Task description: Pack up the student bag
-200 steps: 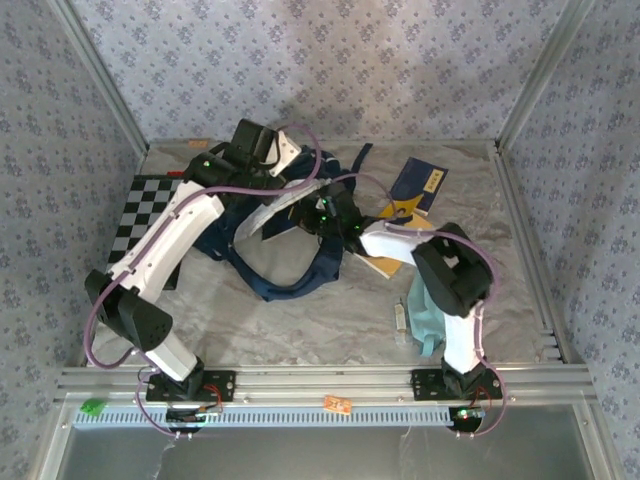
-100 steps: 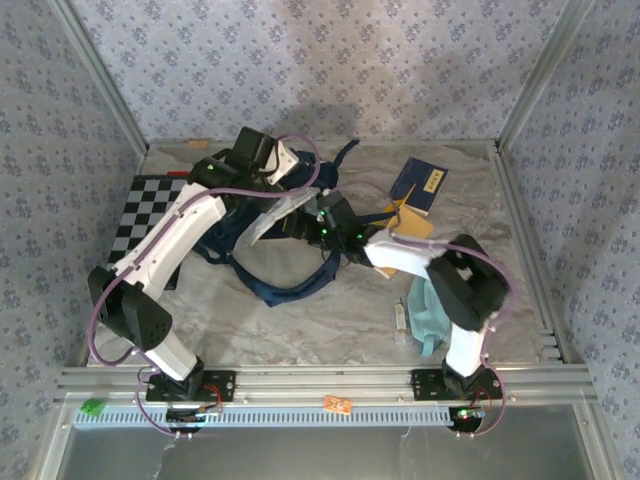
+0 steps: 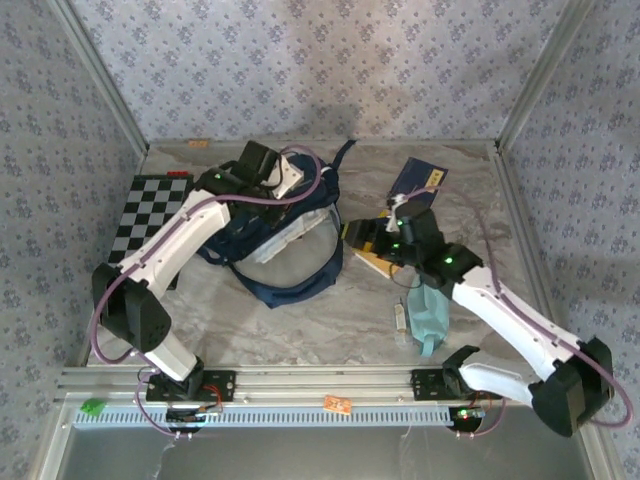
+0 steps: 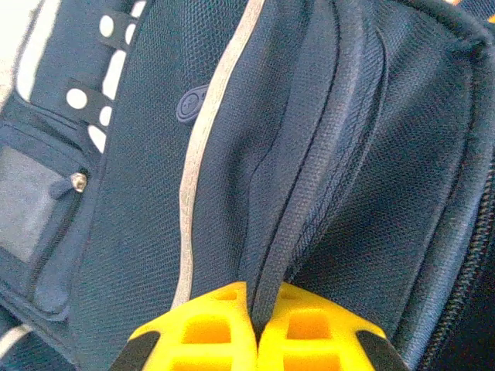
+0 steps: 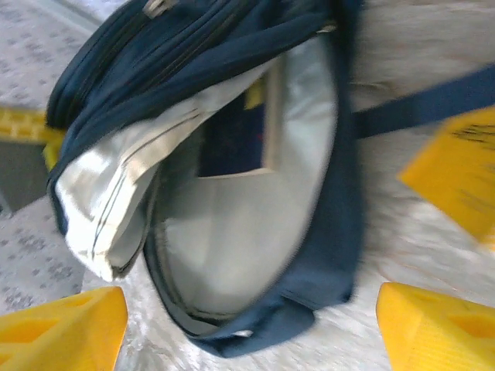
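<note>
The left gripper (image 4: 254, 328) is clamped on the backpack (image 4: 332, 139) at bottom centre; the right gripper (image 5: 249, 325) is spread apart, empty.

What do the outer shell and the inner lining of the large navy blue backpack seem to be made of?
The large navy blue fabric backpack has an outer shell of coarse woven cloth, probably synthetic, matte: a fine grid weave shows. Its pale grey inner lining looks thinner and smoother, perhaps nylon or polyester, with a slight sheen and soft folds.
</note>
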